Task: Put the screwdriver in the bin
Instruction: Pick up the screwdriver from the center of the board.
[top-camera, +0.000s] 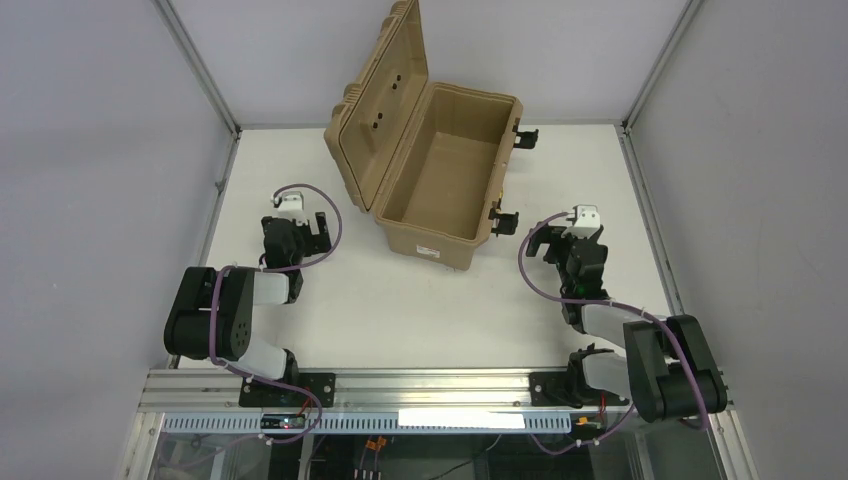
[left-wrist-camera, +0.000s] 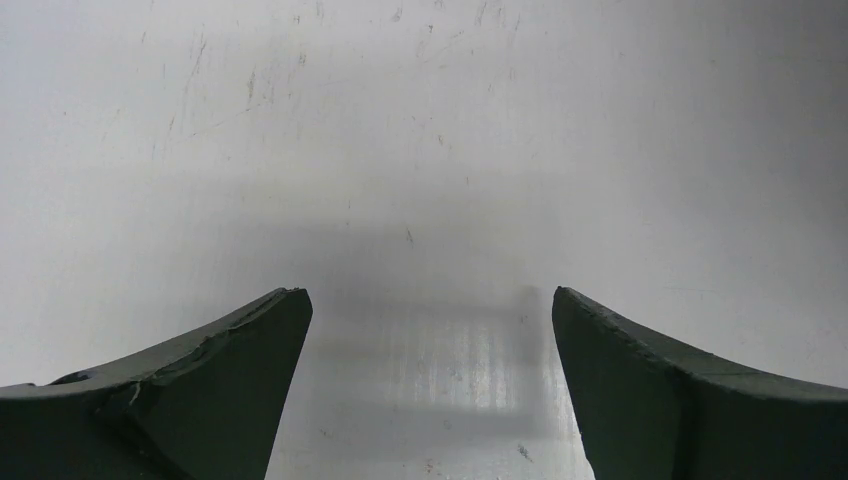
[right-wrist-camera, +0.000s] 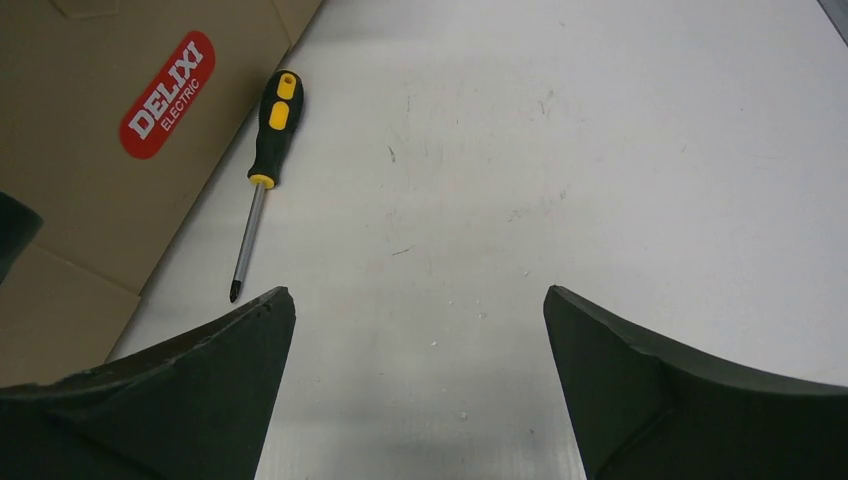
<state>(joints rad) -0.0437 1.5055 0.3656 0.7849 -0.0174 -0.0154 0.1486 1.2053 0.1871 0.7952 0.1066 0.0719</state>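
We look down on a white, lightly scratched worktop (top-camera: 420, 310) closed in by pale grey walls (top-camera: 90, 150) on metal posts, with a metal rail (top-camera: 430, 385) along its near edge. Toward the back stands the bin (top-camera: 425, 240), a tan case, its ribbed lid (top-camera: 385, 90) thrown open to the left and its inside bare as far as we see.

The screwdriver (right-wrist-camera: 262, 165) lies flat on the worktop just beside the bin's wall with the red label (right-wrist-camera: 168, 93), outside the case. Its yellow and black handle points away from the right wrist camera and its tip points toward it. We cannot pick it out from above.

Both arms are folded low. The left arm (top-camera: 225, 310) has its left hand (left-wrist-camera: 430, 300) over bare worktop, fingers spread and nothing between them. The right arm (top-camera: 660, 360) reaches toward the bin's right side; its right hand (right-wrist-camera: 418, 300) is spread wide and grips nothing, and the screwdriver's tip lies near its left finger (right-wrist-camera: 200, 390) but apart.
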